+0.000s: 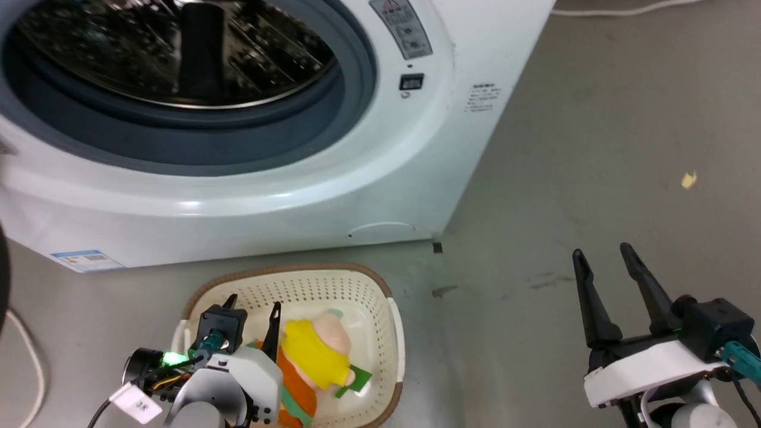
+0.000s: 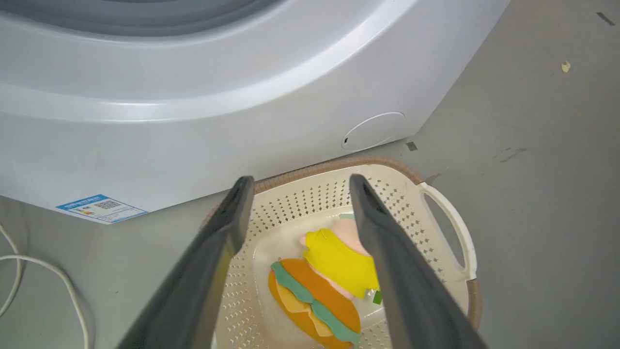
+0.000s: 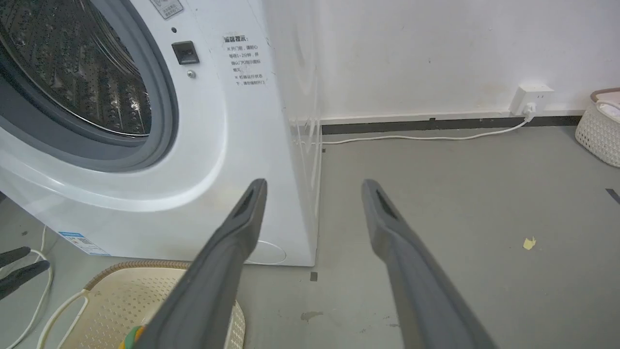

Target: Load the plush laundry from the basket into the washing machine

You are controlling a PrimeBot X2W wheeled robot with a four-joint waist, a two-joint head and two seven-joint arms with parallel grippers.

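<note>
Head view: the washing machine (image 1: 416,148) stands on the grey floor (image 1: 594,148), its steel drum (image 1: 178,53) open to view inside the grey ring (image 1: 351,101). The basket (image 1: 333,285) sits on the floor just in front of it. The plush laundry (image 1: 318,351) lies in the basket, a pink-and-yellow plush with a separate orange one beside it. The left tool (image 1: 252,304) hangs over the basket's left half with its fingers wide apart and nothing held; the two plushes lie just to the right of its right finger. The right tool (image 1: 601,252) is well apart to the right over bare floor, fully spread and empty. A small yellow scrap (image 1: 688,179) lies on the floor beyond it.

Left wrist view: the two fingers stand wide open and point down into the basket. The pink-and-yellow plush lies on the basket floor between and below them, nearer the right finger, which covers part of its pink head and yellow top. Whether that finger touches it I cannot tell.

Right wrist view: the fingers are spread wide with only floor and the machine's lower corner between them. The machine stands to the left, and a corner of the basket shows at the lower left beside the left finger. At the far wall are a socket (image 3: 530,94), a white cable (image 3: 411,137) and a second basket (image 3: 598,131).
</note>
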